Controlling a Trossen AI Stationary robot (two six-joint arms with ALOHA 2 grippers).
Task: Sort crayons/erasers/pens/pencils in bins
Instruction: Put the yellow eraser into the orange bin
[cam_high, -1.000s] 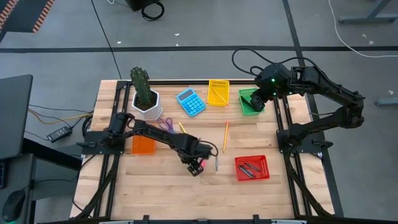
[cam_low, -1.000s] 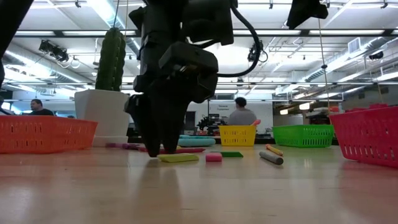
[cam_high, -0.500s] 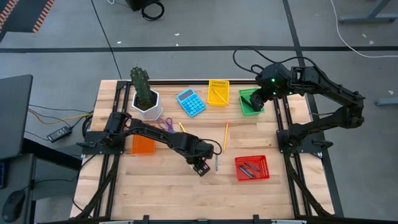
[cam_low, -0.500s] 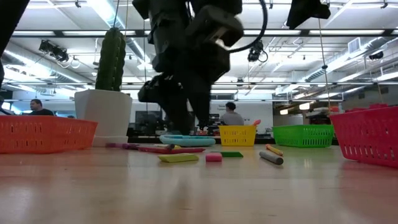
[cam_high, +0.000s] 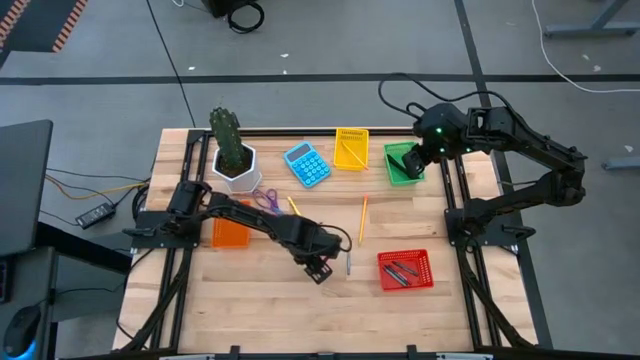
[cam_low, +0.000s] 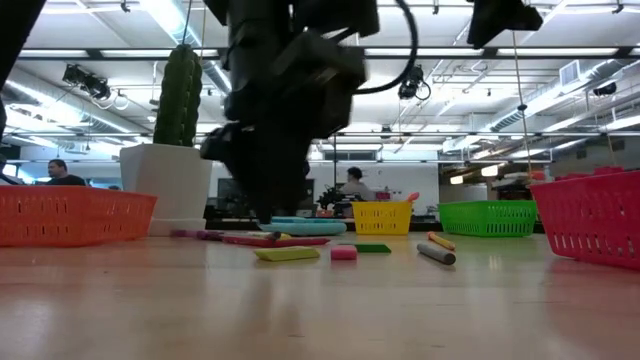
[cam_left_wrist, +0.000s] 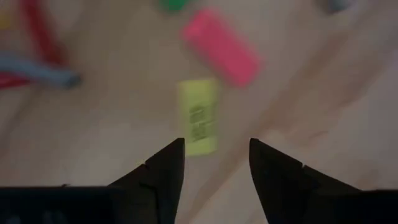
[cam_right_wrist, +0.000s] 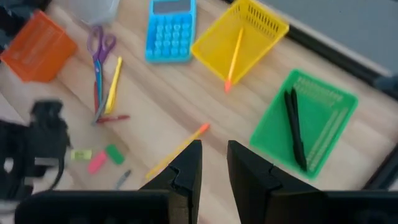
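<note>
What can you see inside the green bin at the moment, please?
The green bin holds two dark pens lying side by side lengthwise. In the high view the right gripper covers part of it.

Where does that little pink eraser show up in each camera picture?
High view: hidden under the left gripper.
Low view: the pink eraser lies mid-table.
Left wrist view, beyond the open fingers.
Right wrist view, beside the left arm.
Shared landmark: the yellow-green eraser next to it.

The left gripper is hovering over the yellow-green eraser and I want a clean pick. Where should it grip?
Grip the yellow-green eraser across its narrow width, mid-length, from straight above. It lies flat, and the open left gripper spans wider than it. The pink eraser lies apart.
</note>
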